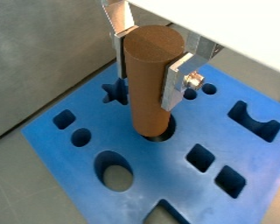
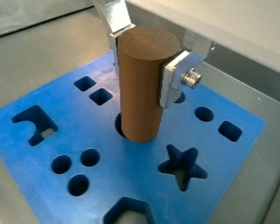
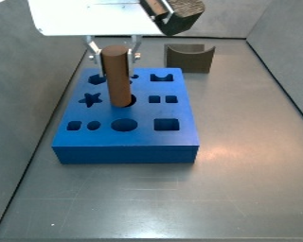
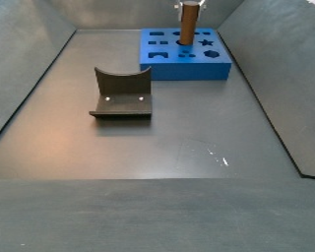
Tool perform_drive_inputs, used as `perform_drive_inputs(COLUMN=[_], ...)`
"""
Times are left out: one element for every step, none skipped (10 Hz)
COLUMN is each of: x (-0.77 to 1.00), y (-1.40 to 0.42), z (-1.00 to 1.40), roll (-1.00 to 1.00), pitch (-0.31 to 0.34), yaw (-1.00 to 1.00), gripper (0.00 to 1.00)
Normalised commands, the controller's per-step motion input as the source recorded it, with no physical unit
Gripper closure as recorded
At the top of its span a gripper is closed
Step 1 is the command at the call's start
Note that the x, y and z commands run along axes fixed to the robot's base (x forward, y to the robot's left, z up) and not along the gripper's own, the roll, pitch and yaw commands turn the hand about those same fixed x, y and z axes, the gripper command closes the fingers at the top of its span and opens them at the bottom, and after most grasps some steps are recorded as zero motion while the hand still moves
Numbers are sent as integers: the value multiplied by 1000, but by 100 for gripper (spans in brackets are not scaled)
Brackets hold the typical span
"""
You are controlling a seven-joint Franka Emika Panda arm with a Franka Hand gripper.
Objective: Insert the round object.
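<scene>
The round object, a brown wooden cylinder peg (image 1: 149, 83), stands upright between the fingers of my gripper (image 1: 150, 66), which is shut on its upper part. It shows in both wrist views (image 2: 140, 83) and both side views (image 3: 115, 74) (image 4: 188, 25). Its lower end meets the mouth of a round hole (image 1: 164, 136) near the middle of the blue block (image 1: 73, 157). How deep it sits is hidden. The gripper (image 3: 115, 49) is directly above the block (image 3: 129, 151).
The blue block (image 2: 125, 173) has several other holes, among them a star (image 2: 181, 166) and an oval (image 1: 113, 171). A dark grey-brown block with a curved cut-out (image 3: 188, 59) (image 4: 121, 95) stands on the grey floor beside it. Grey walls enclose the floor.
</scene>
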Motion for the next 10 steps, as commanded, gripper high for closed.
perform_drive_inputs(x=[231,191,203,269,203,157,163,180,163,123], y=[43,0,-20,-111,-91,-71,-31,0,-6,-51], z=[-397,-437,-537,-640,-766,-720,-686,-631,-663,-909], roll=[63,100,129,170,260,273,283,291,284,231], pitch=[34,6,0,0,-16,-64,-101,-121,-113,-31], yaw=[0,0,0,23,3,0,0,0,0,-29], gripper=[100,100,100,100,100,100,100,100,100,100])
